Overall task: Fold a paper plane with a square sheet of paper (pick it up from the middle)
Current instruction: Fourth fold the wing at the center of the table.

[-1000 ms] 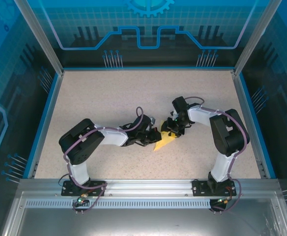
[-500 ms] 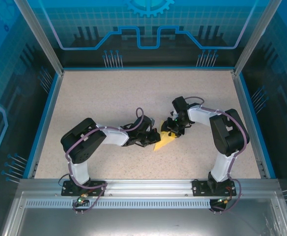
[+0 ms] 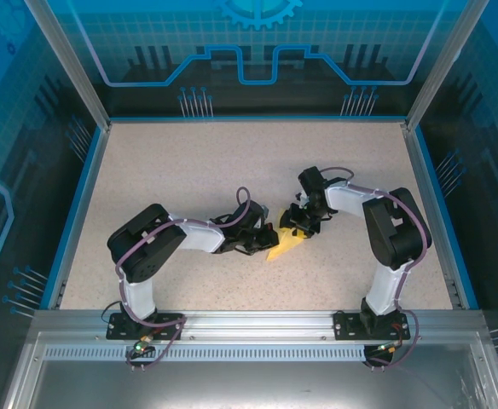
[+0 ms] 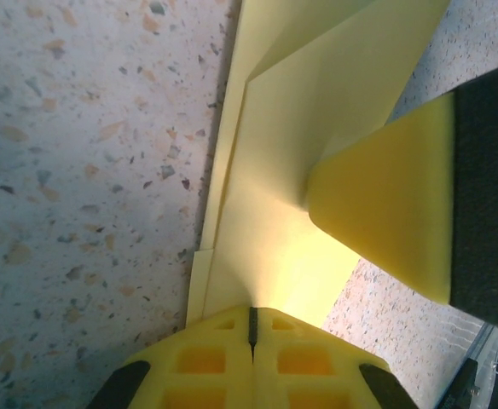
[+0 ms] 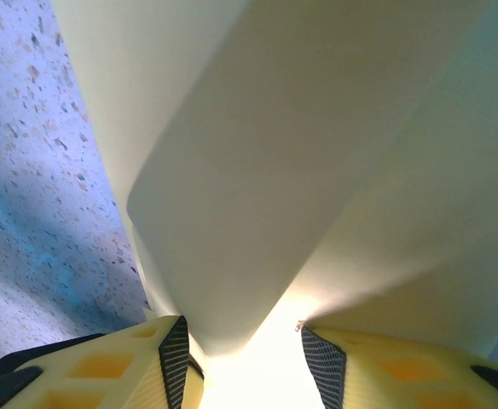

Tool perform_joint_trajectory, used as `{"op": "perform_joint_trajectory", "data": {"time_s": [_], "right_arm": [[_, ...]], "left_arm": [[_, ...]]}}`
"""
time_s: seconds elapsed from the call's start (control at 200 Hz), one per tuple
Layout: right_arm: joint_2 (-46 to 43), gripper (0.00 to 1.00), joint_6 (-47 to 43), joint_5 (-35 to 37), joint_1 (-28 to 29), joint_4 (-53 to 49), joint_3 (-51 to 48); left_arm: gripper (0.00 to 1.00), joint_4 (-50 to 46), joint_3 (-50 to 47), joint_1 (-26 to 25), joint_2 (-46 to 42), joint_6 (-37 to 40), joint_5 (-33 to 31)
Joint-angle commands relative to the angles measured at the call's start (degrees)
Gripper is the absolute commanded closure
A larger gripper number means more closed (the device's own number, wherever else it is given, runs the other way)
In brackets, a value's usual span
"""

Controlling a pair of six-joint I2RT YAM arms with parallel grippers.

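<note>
Near the middle of the speckled grey table (image 3: 189,170), a little toward 5 o'clock, lies the pale yellow sheet of paper (image 3: 285,246). It is partly folded. From above it looks like a small pointed shape, with its tip toward 7 o'clock. Both arms reach in and meet over it.

At the paper's 9 o'clock side sits the left gripper (image 3: 263,241). In its own wrist view the left gripper (image 4: 251,328) has its two yellow fingers clenched tight together, with just a thin line between them. The tips sit right at the narrow end of the paper (image 4: 266,196). I cannot tell if the paper is nipped between them or just pressed under them. Folded layers of paper run away toward 12 o'clock. One yellow finger (image 4: 385,213) of the other arm touches the paper at 3 o'clock.

At the paper's 1 o'clock side sits the right gripper (image 3: 298,225). In its wrist view the right gripper (image 5: 240,341) has its fingers partly apart. A curved, rolled-over flap of the paper (image 5: 257,170) goes between them but they are not closed on it, so it is not yet grasping the paper. Bare table shows at 9 o'clock in that view.
</note>
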Motion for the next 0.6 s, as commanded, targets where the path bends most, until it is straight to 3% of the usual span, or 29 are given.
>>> {"op": "perform_joint_trajectory", "data": {"time_s": [0.0, 0.34, 0.595], "right_arm": [[9.2, 0.53, -0.2, 12.3, 1.2, -3.2, -4.7], [7.9, 0.54, -0.1, 10.8, 1.5, -3.5, -4.2], [-6.7, 0.49, -1.0, 4.7, 1.3, 0.1, -4.1]], "left_arm": [[1.00, -2.9, 1.1, -0.3, 1.4, 1.2, -1.4], [1.00, -5.5, 0.7, -0.4, 2.0, 0.9, -1.7], [1.00, -9.6, 0.1, -0.6, 2.3, 1.2, -2.5]]}}
